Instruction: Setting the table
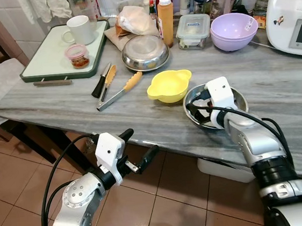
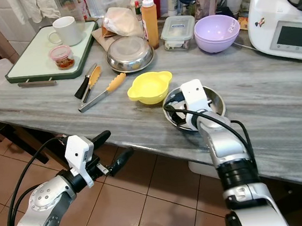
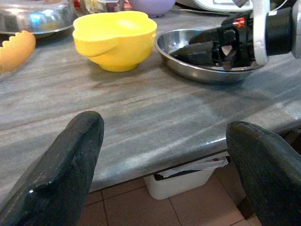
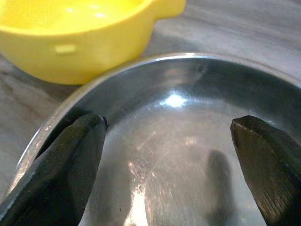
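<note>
Right claw [image 4: 164, 160] is held down inside the steel bowl [image 1: 238, 94], with its two fingers spread wide apart and nothing gripped between them. That bowl is set near the front edge of the grey bench [image 1: 277, 78]. A yellow bowl [image 1: 169, 85] is placed just beside it, on the robot's left. Left claw [image 1: 138, 149] is held out in front of the bench edge, over the tiled floor [image 1: 18, 186]; its fingers are wide open too, and nothing is held. Tongs [image 1: 117, 91] are laid on the bench left of the yellow bowl. Farther back, a second steel bowl [image 1: 144, 52], a purple bowl [image 1: 233, 30], a sauce bottle [image 1: 166, 18] and a tray [image 1: 43, 64] with a mug [image 1: 80, 30] are seen.
</note>
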Motion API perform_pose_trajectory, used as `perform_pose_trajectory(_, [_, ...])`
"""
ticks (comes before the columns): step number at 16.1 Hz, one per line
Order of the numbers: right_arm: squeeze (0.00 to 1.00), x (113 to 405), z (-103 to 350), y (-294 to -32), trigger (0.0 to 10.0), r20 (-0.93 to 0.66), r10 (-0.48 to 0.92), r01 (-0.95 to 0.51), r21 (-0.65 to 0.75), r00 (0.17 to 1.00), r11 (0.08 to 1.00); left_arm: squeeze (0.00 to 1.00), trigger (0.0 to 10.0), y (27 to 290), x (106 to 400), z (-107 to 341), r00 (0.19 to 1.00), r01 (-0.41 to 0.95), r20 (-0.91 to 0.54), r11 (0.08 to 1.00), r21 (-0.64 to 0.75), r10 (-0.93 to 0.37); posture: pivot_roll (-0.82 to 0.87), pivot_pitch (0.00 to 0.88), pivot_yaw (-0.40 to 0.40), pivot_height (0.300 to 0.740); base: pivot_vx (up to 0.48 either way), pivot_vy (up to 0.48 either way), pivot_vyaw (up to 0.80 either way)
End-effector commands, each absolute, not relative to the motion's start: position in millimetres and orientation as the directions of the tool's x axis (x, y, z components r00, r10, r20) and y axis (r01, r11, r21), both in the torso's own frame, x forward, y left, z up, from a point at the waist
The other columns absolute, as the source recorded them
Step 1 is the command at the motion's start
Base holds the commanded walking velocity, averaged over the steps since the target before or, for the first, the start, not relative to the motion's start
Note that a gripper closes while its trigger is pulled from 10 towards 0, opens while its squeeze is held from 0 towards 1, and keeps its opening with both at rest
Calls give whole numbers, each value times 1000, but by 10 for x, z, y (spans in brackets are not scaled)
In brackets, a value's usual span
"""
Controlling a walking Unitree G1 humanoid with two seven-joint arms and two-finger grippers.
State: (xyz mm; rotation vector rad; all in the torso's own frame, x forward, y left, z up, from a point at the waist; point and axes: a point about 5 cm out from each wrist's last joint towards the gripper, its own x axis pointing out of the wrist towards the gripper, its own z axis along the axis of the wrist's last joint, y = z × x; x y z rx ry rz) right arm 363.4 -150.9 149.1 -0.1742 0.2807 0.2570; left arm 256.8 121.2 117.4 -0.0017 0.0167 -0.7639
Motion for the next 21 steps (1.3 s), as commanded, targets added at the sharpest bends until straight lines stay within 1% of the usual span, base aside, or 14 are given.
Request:
perform_pose_trajectory(1, [416, 3656, 1508, -1430, 10000, -285, 247, -292, -127, 926, 948, 0, 10000, 1223, 2550, 1186, 721, 693, -21, 721, 15, -693, -9, 145, 60, 740, 0, 0, 0])
perform_pose_trajectory(4, [392, 3656, 1526, -1339, 10000, -255, 289, -325, -112, 923, 939, 0, 10000, 1225, 2556, 1192, 724, 690, -19, 724, 17, -690, -7, 146, 60, 740, 0, 0, 0])
perform_pose_trajectory(5, [369, 3659, 1523, -1341, 10000, -259, 284, -322, -121, 923, 939, 0, 10000, 1229, 2557, 1193, 725, 689, -19, 725, 18, -688, -6, 145, 61, 740, 0, 0, 0])
perform_pose_trajectory(7, [345, 3653, 1540, -1397, 10000, -248, 260, -300, -137, 933, 944, 0, 10000, 1233, 2567, 1202, 729, 685, -15, 729, 20, -684, -7, 143, 62, 740, 0, 0, 0])
perform_pose_trajectory(9, [345, 3633, 1610, -1512, 10000, -203, 209, -247, -187, 957, 951, 0, 10000, 1247, 2579, 1209, 732, 681, -13, 732, 23, -681, -9, 141, 63, 740, 0, 0, 0])
perform_pose_trajectory(10, [345, 3626, 1631, -1524, 10000, -190, 205, -240, -187, 960, 952, 0, 10000, 1251, 2580, 1210, 733, 680, -12, 733, 23, -680, -9, 141, 63, 740, 0, 0, 0])
perform_pose_trajectory(12, [345, 3510, 1805, -1628, 10000, -67, 187, -198, -226, 980, 954, 0, 10000, 1276, 2605, 1238, 740, 673, -2, 739, 26, -673, -17, 133, 67, 740, 0, 0, 0])
perform_pose_trajectory(14, [345, 3398, 1875, -1641, 10000, 22, 216, -205, -233, 976, 951, 0, 10000, 1274, 2620, 1260, 739, 673, 9, 739, 24, -673, -25, 128, 70, 740, 0, 0, 0])
perform_pose_trajectory(15, [341, 3282, 1882, -1674, 10000, 75, 217, -192, -250, 973, 949, 0, 10000, 1264, 2638, 1285, 739, 673, 21, 739, 12, -673, -33, 123, 71, 740, 0, 0, 0])
perform_pose_trajectory(17, [345, 3148, 1860, -1725, 10000, 111, 195, -162, -256, 974, 953, 0, 10000, 1251, 2663, 1332, 737, 675, 43, 738, 1, -675, -39, 119, 73, 740, 0, 0, 0])
perform_pose_trajectory(18, [0, 3010, 1834, -1742, 10000, 145, 179, -139, -247, 973, 959, 0, 10000, 1255, 2680, 1368, 742, 669, 66, 743, -22, -667, -48, 115, 74, 740, 0, 0, 0])
perform_pose_trajectory(20, [0, 2891, 1805, -1725, 10000, 166, 155, -113, -237, 974, 965, 0, 10000, 1282, 2696, 1364, 760, 649, 75, 758, -55, -645, -54, 110, 74, 740, 0, 0, 0])
perform_pose_trajectory(21, [0, 2803, 1711, -1681, 10000, 138, 130, -103, -185, 982, 977, 0, 10000, 1348, 2716, 1343, 808, 589, 77, 805, -73, -584, -63, 102, 74, 740, 0, 0, 0])
